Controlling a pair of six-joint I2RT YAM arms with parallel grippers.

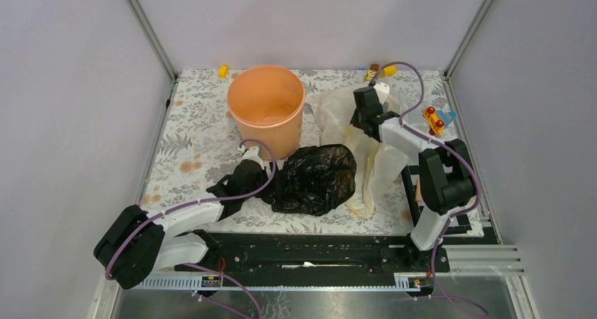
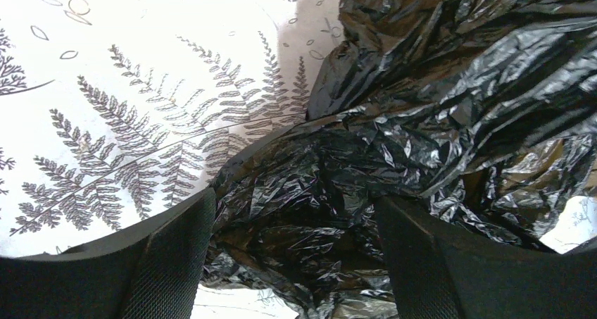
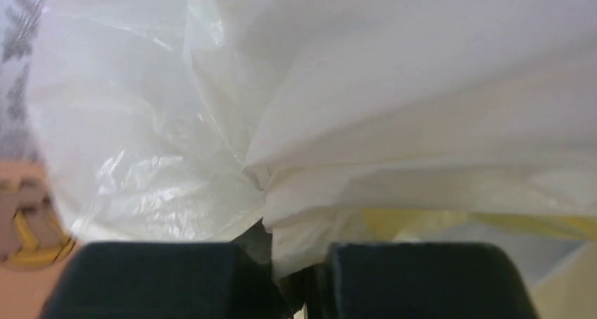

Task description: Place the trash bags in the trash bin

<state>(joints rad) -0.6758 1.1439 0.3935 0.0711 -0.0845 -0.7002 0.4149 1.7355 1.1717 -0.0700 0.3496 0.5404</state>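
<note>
The black trash bag lies crumpled on the fern-print table, just in front of the peach-orange trash bin, which stands upright with its inside bare. My left gripper is at the bag's left edge. In the left wrist view it is open, its fingers set wide apart with folds of the black bag between them. My right gripper is to the right of the bin, on the cream-white bag. In the right wrist view it is shut on a fold of that bag.
A yellow block lies behind the bin. Small toys sit at the back edge, and a colourful toy lies at the right. Grey walls enclose the table on three sides. Brown stains mark the cloth at the left.
</note>
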